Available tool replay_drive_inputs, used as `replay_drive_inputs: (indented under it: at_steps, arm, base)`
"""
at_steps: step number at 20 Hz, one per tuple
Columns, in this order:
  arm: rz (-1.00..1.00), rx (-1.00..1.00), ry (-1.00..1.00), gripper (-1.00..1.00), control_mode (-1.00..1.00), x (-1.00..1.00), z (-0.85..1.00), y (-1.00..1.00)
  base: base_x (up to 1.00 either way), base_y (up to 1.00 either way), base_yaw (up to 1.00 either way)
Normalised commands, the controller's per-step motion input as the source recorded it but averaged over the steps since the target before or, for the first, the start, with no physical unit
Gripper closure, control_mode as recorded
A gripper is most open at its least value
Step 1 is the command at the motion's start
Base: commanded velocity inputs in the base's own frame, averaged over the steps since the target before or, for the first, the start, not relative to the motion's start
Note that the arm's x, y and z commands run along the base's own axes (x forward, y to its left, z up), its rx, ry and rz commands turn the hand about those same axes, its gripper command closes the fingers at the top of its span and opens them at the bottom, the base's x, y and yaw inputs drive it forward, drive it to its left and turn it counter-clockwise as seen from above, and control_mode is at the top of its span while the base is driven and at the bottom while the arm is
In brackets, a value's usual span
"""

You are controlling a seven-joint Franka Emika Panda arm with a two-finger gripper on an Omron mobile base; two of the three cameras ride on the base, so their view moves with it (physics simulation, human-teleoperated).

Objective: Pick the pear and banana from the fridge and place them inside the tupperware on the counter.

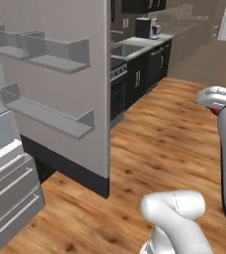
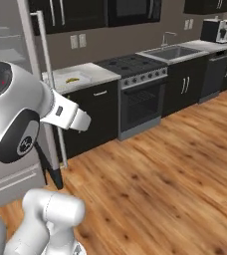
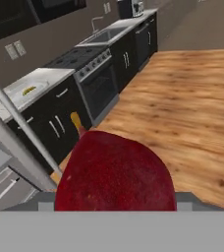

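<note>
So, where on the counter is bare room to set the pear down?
Free: inside the tupperware, around the banana; also the counter strip between it and the stove. Tight: the left end, beside the fridge door.

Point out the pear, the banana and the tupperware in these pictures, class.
pear (image 3: pixel 115 172), hand view, middle of its dark red skin.
banana (image 2: pixel 73 79), right base view, middle of the yellow curve.
tupperware (image 2: pixel 84 74), right base view, white rim at its right side.
</note>
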Motion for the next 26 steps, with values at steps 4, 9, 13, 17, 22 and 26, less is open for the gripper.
replay_drive_inputs:
  at_steps: [4,9,13,17,22,26]
  arm:
    - [0.00,0.00,0.00,1.00,1.00,0.00,0.00,0.00]
    - [0.00,0.00,0.00,1.00,1.00,0.00,0.00,0.00]
    - [0.00,0.00,0.00,1.00,1.00,0.00,0.00,0.00]
    - [0.00,0.00,0.00,1.00,1.00,0.00,0.00,0.00]
    - [0.00,0.00,0.00,1.00,1.00,0.00,0.00,0.00]
    - [0.00,0.00,0.00,1.00,1.00,0.00,0.00,0.00]
  base:
    - [0.73,-0.54,0.05]
    - [0.81,-0.52,0.11]
    - [0.99,-0.39,0.28]
    - [1.00,-0.32,0.46]
    - [1.00,-0.27,0.56]
    - [1.00,-0.25,0.63]
